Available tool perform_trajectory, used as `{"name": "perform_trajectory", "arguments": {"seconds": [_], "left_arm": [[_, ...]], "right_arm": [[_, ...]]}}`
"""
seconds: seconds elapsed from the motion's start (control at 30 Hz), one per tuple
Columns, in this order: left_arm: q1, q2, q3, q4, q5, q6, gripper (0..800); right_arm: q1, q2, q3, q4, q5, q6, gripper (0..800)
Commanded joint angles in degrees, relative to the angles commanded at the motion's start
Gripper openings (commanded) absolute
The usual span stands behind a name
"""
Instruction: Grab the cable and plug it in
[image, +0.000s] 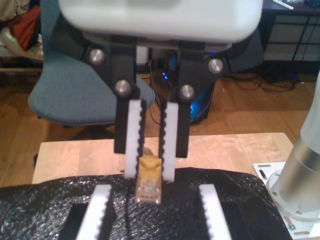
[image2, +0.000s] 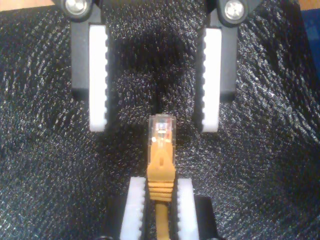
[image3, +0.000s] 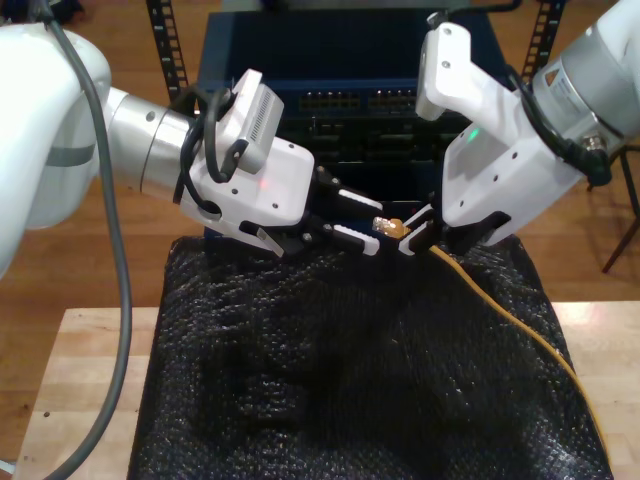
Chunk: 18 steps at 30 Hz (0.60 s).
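We see my second gripper (image2: 160, 186) clenched on the cable (image3: 520, 330) just behind its clear plug (image2: 161, 127), held above the black padded sheet (image3: 350, 400). Facing it, my first gripper (image: 154, 194) stands released, its pads (image: 99, 210) spread wide, with the plug tip near them.

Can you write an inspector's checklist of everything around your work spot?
Surface: black wrap over a wooden table.
Job's things: yellow-orange cable, its clear plug held up between both end effectors.
Clutter: nothing seen.
End effectors: my first end effector open, facing the plug; my second end effector shut on the cable just behind the plug.
Cables: grey arm cable at the exterior view's left.
Surroundings: blue rack with ports behind; blue-grey chair; wooden floor.
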Motion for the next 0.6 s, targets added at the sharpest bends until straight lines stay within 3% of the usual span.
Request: {"name": "perform_trajectory", "arguments": {"seconds": [0.6], "left_arm": [[0.0, 0.1, 1.0, -1.3, 0.0, 0.3, 343]], "right_arm": [[-0.1, -0.1, -0.3, 0.1, 0.0, 0.1, 4]]}}
